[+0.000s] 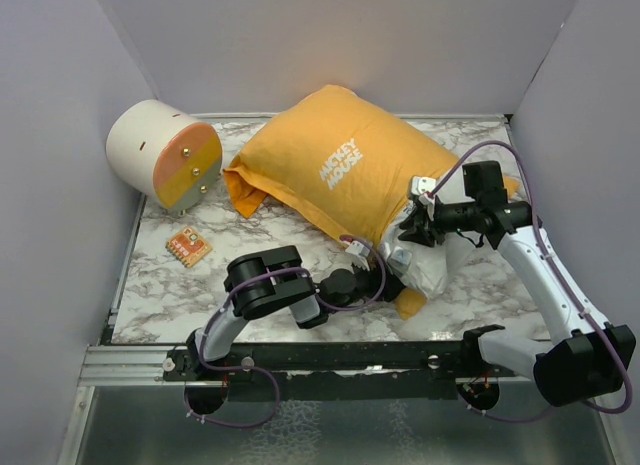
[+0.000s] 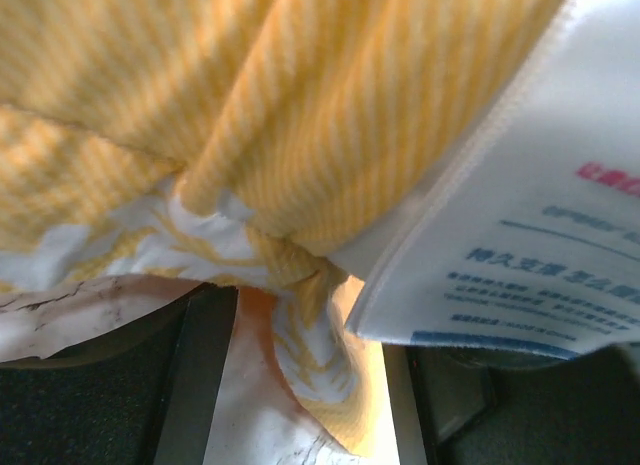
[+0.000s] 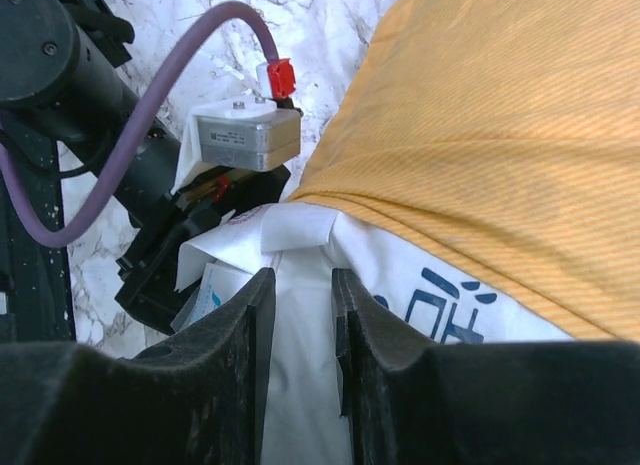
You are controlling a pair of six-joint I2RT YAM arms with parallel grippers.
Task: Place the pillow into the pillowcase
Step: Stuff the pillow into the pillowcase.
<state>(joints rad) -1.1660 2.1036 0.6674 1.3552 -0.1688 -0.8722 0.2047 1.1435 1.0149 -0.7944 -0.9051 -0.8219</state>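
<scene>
We see the orange pillowcase [image 1: 340,175] lying plump, lettering up, with the white pillow [image 1: 437,270] mostly inside, one end sticking out.

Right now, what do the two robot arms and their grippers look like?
Both arms have white tubular links and chunky black joint housings: the left arm and the right arm. A purple cable loops along each. The right gripper has two flat matte-black fingers. The left gripper carries a silver box-shaped module with a red plug.
</scene>
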